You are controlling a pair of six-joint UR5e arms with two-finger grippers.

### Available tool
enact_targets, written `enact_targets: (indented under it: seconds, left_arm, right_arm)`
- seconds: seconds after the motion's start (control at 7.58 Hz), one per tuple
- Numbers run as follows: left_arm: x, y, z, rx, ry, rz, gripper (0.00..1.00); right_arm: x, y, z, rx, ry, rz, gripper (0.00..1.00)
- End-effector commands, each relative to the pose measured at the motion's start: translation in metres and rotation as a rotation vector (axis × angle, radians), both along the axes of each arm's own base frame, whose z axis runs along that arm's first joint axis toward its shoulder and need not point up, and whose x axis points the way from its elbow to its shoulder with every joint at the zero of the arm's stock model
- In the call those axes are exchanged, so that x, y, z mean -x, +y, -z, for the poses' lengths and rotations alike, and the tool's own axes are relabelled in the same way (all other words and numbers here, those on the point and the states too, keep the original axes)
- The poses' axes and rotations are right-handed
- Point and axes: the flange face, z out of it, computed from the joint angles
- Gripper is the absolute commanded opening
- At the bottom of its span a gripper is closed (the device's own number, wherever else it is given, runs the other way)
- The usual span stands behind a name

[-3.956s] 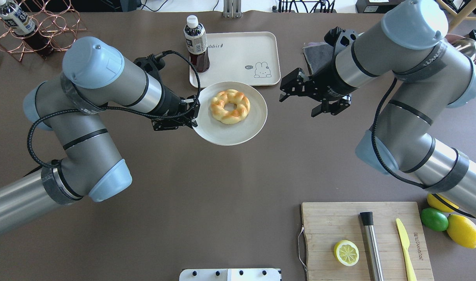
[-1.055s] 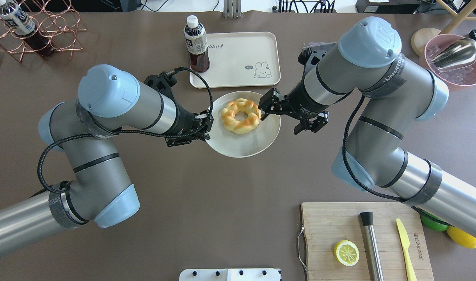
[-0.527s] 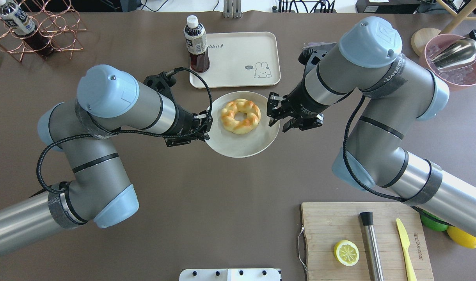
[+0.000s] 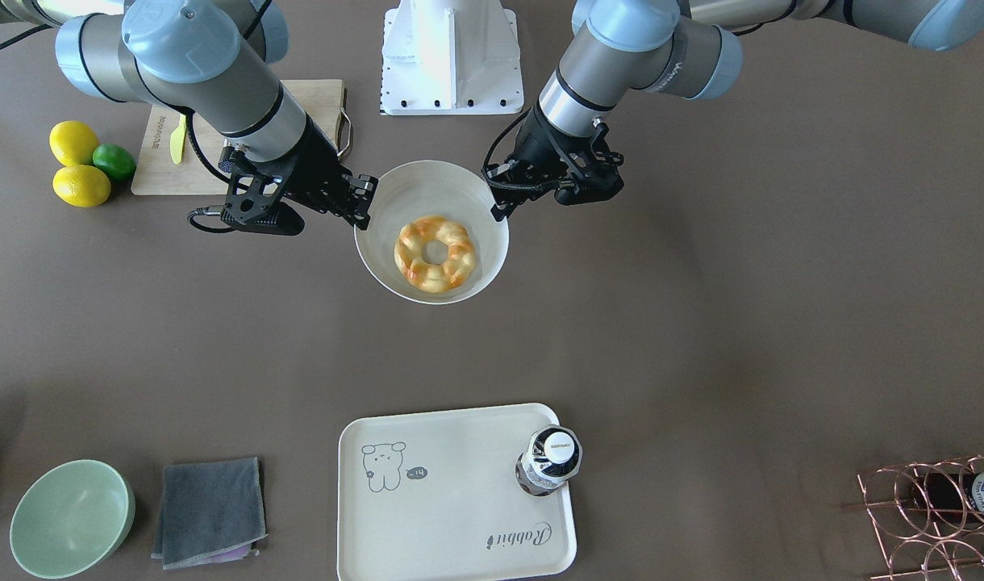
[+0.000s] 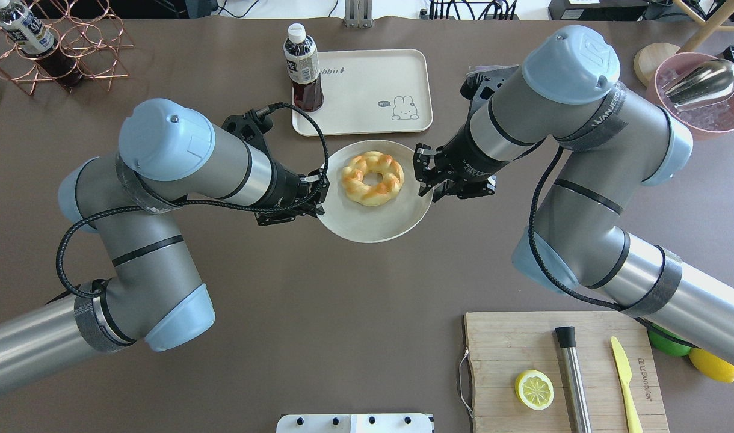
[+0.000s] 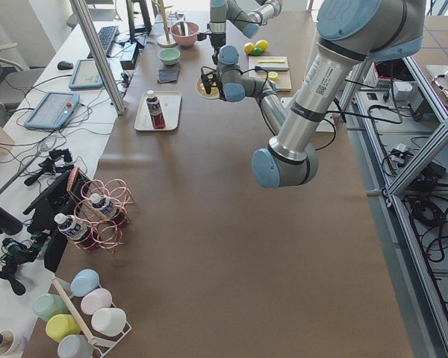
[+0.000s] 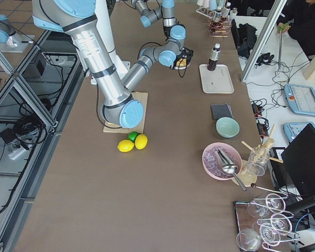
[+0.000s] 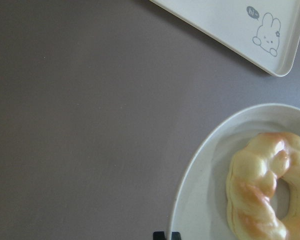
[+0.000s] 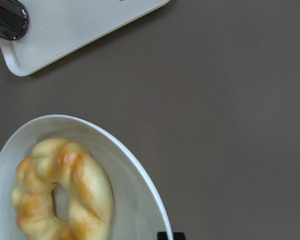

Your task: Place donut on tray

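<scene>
While opposed, left fingers [image 5: 319, 193] and right fingers [image 5: 420, 174] on plate [image 5: 373, 225] rim.

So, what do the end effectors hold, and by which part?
Both grip the plate by its rim, left end effector and right end effector on opposite sides.

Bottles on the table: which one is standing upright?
The bottle on the corner of the tray stands upright, with its white cap on top. The rack bottles lie slanted in the copper wire rack.
</scene>
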Motion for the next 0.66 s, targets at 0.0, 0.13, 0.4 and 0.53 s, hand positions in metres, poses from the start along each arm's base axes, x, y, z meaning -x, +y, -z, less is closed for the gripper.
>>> enact_targets:
  seconds: [0.0, 0.13, 0.4, 0.53]
  left_arm:
    - [0.0016, 0.0002, 0.0033, -0.003, 0.005, 0.0, 0.0]
    - [0.0013, -0.0002, 0.0019, -0.003, 0.004, 0.002, 0.86]
    - [0.0024, -0.0003, 0.0031, -0.008, 0.006, 0.009, 0.98]
    - [0.0027, -0.0011, 0.0018, -0.006, 0.005, 0.009, 0.98]
  right_arm:
    - [-0.0011, -0.001, 0.0001, -0.001, 0.0, -0.003, 0.0]
    - [-0.0017, -0.0017, 0.002, -0.003, -0.002, -0.005, 0.0]
    - [-0.0039, -0.0036, 0.0011, -0.002, -0.001, -0.009, 0.0]
    - [-0.004, -0.0037, 0.0012, -0.003, -0.002, -0.011, 0.0]
